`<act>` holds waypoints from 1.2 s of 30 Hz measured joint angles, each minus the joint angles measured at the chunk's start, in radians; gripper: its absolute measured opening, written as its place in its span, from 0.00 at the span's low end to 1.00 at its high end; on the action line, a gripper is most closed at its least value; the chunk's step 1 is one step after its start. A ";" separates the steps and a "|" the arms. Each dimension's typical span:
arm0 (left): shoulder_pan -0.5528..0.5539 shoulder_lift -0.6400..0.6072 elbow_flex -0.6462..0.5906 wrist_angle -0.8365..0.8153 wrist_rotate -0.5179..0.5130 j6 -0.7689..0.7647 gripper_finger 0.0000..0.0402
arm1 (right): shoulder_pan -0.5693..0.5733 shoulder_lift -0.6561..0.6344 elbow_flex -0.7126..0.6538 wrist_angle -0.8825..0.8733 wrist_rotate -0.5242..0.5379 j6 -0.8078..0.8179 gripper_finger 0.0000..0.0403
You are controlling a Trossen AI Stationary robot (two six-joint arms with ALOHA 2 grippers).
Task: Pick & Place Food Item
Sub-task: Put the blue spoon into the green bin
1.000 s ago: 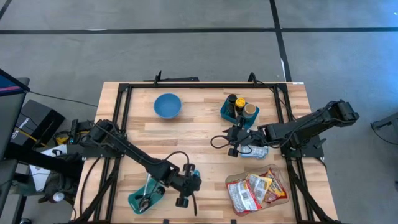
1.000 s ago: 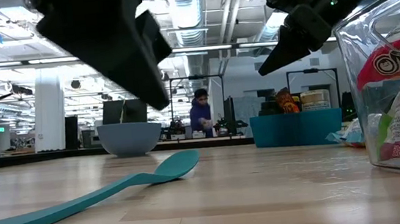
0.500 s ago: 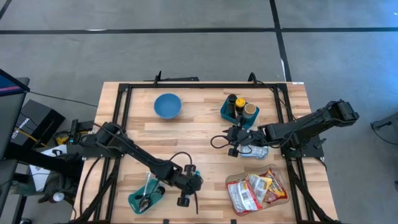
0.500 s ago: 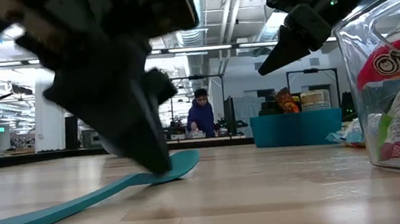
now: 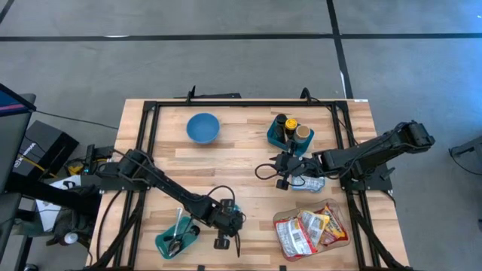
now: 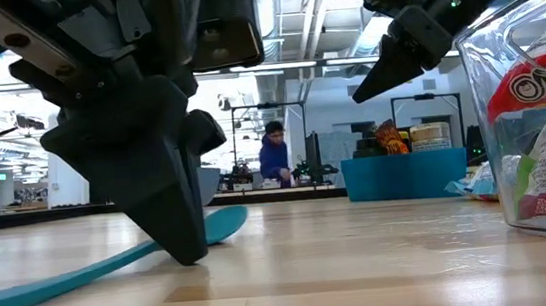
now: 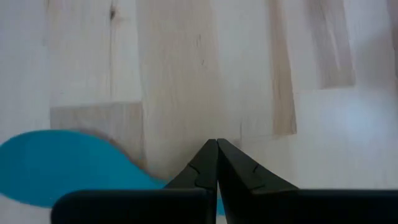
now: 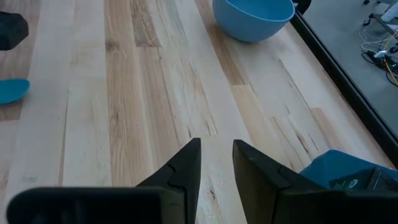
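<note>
- The left gripper (image 5: pixel 224 226) sits low at the near edge of the table (image 5: pixel 248 162), its fingers (image 7: pixel 217 163) pressed together with nothing between them, tips down at the wood just beside the teal spatula (image 6: pixel 84 273). If it pushes on like this it may shove or pin the spatula's blade rather than grasp anything.
- The spatula looks like a utensil, not food, so effort spent here risks handling the wrong object; its handle runs back toward the teal utensil tray (image 5: pixel 167 244).
- The food items lie elsewhere: snack packets in the clear container (image 5: pixel 310 232) at the near right, and a loose wrapped packet (image 5: pixel 312 183) just beside the right gripper (image 5: pixel 282 171).
- The right gripper hovers mid-table with its fingers (image 8: pixel 186 163) a small gap apart and empty. A descent from here may miss the packet, or nudge it against the teal bin (image 5: pixel 289 134) of bottles.
- The blue bowl (image 5: pixel 202 127), a likely drop spot, stands well apart at the far side; a loose grip on crinkly wrapping could slip on the way.
</note>
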 joint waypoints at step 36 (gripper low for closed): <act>0.098 -0.182 -0.002 -0.272 -0.102 -0.434 0.00 | 0.000 0.000 0.000 -0.004 0.000 0.000 0.22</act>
